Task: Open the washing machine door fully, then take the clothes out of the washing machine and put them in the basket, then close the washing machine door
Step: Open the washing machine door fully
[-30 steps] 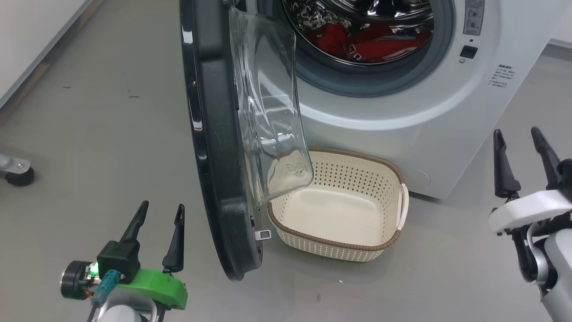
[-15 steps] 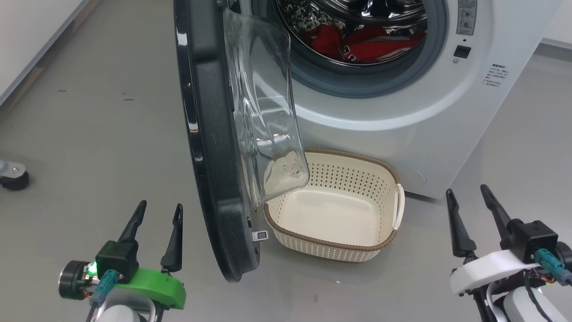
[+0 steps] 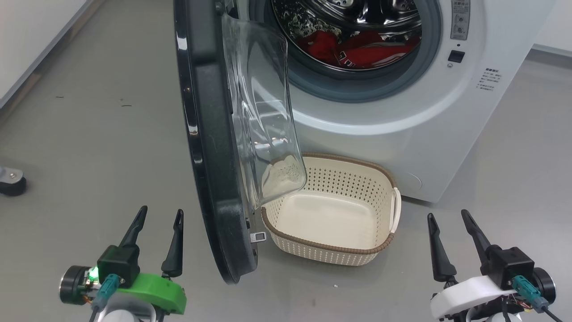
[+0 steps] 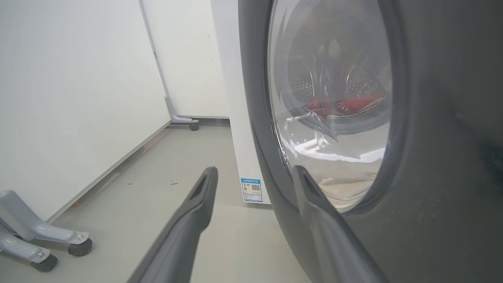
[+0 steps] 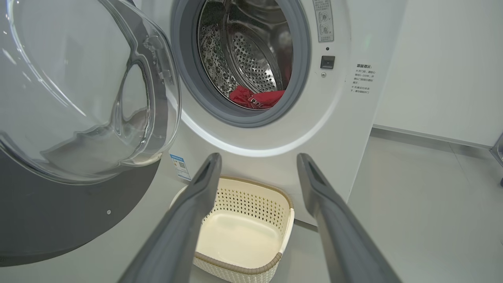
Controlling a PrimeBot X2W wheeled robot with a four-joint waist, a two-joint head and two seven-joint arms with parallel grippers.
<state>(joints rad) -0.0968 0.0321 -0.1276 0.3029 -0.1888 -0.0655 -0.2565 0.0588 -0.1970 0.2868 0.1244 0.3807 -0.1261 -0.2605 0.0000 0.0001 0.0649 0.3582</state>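
The white washing machine (image 3: 402, 112) stands ahead with its black door (image 3: 210, 147) swung out toward me, the clear glass bowl (image 3: 263, 112) facing right. Red clothes (image 3: 357, 49) lie in the steel drum, and I see those clothes (image 5: 257, 98) from the right wrist too. The cream basket (image 3: 380, 243) sits on the floor below the drum opening and holds nothing; its left end lies under the door glass. My left gripper (image 3: 161, 214) is open at the lower left, just left of the door's edge. My right gripper (image 3: 447, 217) is open at the lower right, right of the basket (image 5: 283, 204).
A grey floor (image 3: 89, 134) spreads to the left, bounded by a white wall (image 4: 70, 78). Grey caster legs (image 4: 43, 239) stand near that wall, one wheel (image 3: 11, 183) at the far left. More open floor lies right of the machine.
My right arm has dropped from a raised pose at the right edge to low at the bottom right. The camera has tilted slightly; the left gripper, door and basket stay put.
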